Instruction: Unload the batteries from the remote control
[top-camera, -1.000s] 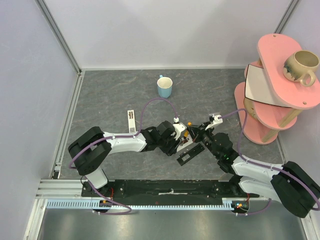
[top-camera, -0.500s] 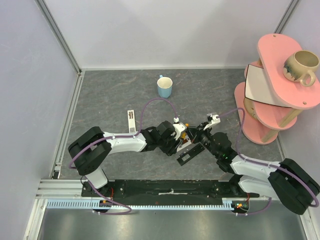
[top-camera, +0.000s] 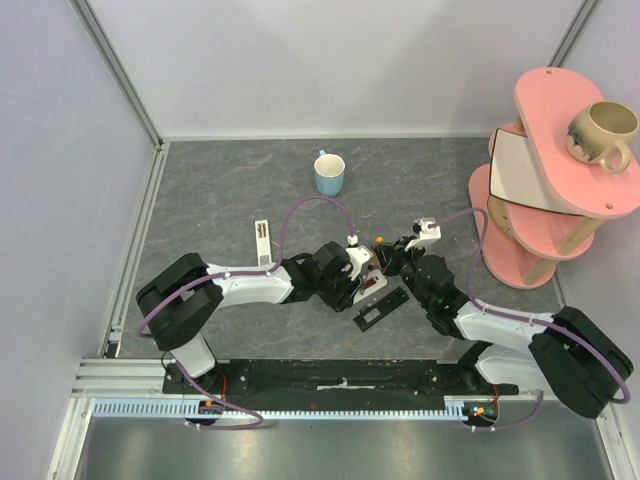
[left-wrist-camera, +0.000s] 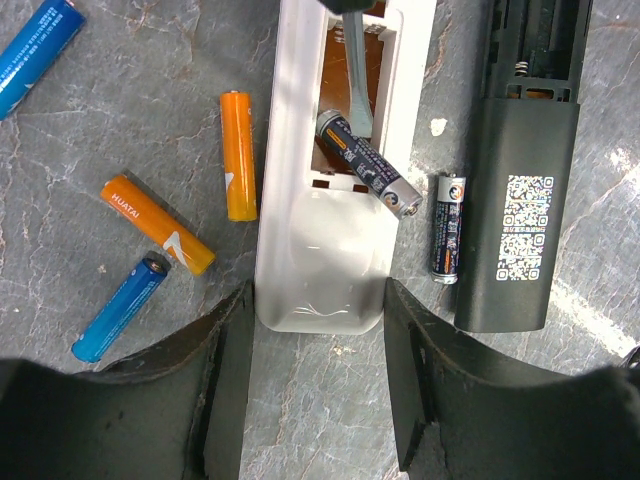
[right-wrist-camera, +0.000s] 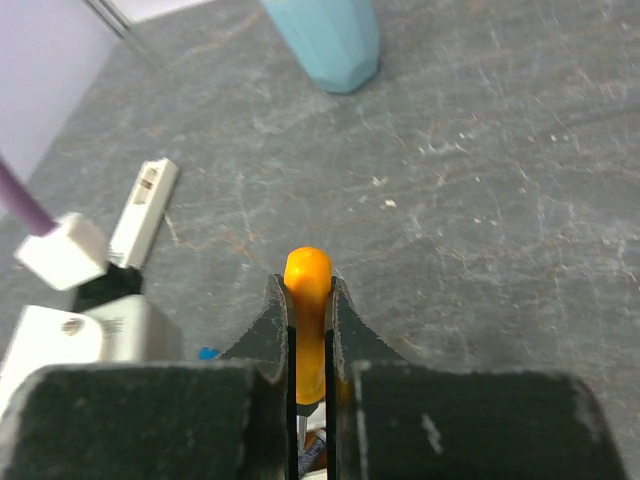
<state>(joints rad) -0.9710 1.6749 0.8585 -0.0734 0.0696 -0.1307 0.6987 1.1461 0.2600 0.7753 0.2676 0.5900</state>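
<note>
That dark battery (left-wrist-camera: 367, 177) looks light, slick and rolly, so I'd pinch its lifted right end. Meanwhile the left gripper (left-wrist-camera: 318, 300) clamps the white remote (left-wrist-camera: 322, 260), and the right gripper (right-wrist-camera: 308, 330) is squeezed on the orange-handled tool (right-wrist-camera: 307, 280).

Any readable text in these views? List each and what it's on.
"HUATAI": slanted orange battery, left of the white remote.
Blue battery, top left: white print, too small to read.
Black remote: QR-code label with fine print, unreadable.
Dark battery in the white remote and loose dark battery beside it: print blurred.
Other views: none.
</note>
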